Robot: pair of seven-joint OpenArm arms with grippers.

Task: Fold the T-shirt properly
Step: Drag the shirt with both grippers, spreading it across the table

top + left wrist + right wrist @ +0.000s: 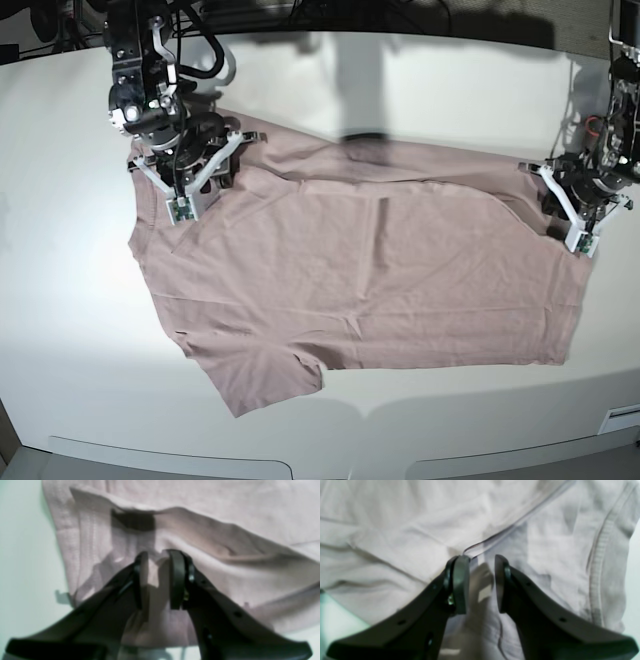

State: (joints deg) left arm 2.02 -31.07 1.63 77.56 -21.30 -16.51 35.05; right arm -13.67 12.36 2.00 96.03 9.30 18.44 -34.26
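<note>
1. Base view, left side: the right gripper (182,170) sits at the far-left corner of the T-shirt (360,280), by the collar end, with cloth beneath it.
2. The right wrist view shows this gripper's jaws part-way closed with no cloth pinched between them, near a seam and the ribbed collar (597,562); the picture is soft, so I judge it open above the fabric rather than sure of it.
3. Middle: the T-shirt lies spread across the table, its far long edge already turned over, one sleeve (265,380) sticking out at the near side.
4. Right side: the left gripper (158,577) is at the far-right hem corner, jaws part open above the cloth.
5. Risk: a pinch here may catch only the top layer, so a lift could peel the fold open.
6. Uneven pulling from the two corners could skew the fold line or drag the whole T-shirt.
</note>
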